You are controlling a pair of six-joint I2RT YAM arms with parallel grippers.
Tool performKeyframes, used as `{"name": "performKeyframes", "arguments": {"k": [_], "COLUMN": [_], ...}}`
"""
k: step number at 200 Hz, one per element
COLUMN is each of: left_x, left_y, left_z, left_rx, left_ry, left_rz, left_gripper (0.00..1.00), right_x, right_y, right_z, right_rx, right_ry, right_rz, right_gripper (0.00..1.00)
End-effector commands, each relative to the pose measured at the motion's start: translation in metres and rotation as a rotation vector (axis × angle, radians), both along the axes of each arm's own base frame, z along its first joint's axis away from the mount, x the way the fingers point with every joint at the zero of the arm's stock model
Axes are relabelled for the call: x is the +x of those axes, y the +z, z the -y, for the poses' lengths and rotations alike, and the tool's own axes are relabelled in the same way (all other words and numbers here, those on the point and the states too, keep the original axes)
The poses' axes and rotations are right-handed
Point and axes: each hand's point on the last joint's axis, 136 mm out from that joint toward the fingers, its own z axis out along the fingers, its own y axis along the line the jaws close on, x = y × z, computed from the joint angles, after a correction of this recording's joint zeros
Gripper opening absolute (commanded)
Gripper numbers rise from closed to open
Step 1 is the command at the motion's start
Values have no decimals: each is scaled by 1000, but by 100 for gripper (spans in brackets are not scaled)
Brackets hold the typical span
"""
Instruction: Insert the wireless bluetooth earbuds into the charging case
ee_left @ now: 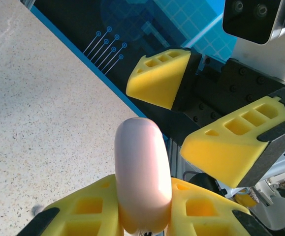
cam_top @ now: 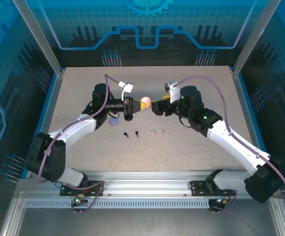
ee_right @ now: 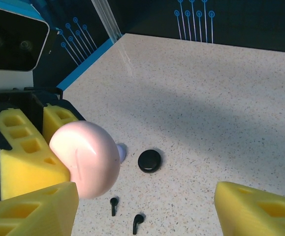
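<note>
pink case (ee_right: 85, 158): 1 | black case (ee_right: 149, 161): 1 | black earbuds (ee_right: 113, 206): 2

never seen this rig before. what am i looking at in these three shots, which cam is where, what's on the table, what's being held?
Two robot arms are bolted at the near edge of a speckled table, each ending in a two-finger gripper with yellow pads. The wide picture is from a fixed camera above and behind them; the other two come from cameras on each wrist, looking past that arm's own fingers.

The left gripper is shut on a round pale pink case, lifted off the table. The right gripper faces it with jaws open, holding nothing.

On the table lie a black case, a purple case partly hidden, two black earbuds and two pale earbuds. No earbud is in a case that I can see.
</note>
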Motion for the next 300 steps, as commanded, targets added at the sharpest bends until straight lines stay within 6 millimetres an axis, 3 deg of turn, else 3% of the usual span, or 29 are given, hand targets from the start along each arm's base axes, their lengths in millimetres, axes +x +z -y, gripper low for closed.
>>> {"name": "performKeyframes", "arguments": {"k": [1,127,199,244,300], "left_x": [3,7,0,0,3], "left_y": [8,12,23,21,18], "left_z": [-1,3,1,1,3], "left_rx": [-11,-17,-32,-31,-35], "left_ry": [-19,-42,-56,-55,-56], "left_rz": [0,-4,25,26,17], "left_gripper": [0,0,0,0,0], "right_x": [9,16,39,20,5], "right_y": [13,-2,-32,-5,24], "right_z": [-2,-18,19,28,9], "right_rx": [49,19,6,95,174], "right_ry": [-17,9,-138,-102,22], "right_rz": [19,-14,-103,-51,-33], "right_gripper": [74,72,68,68,69]}}
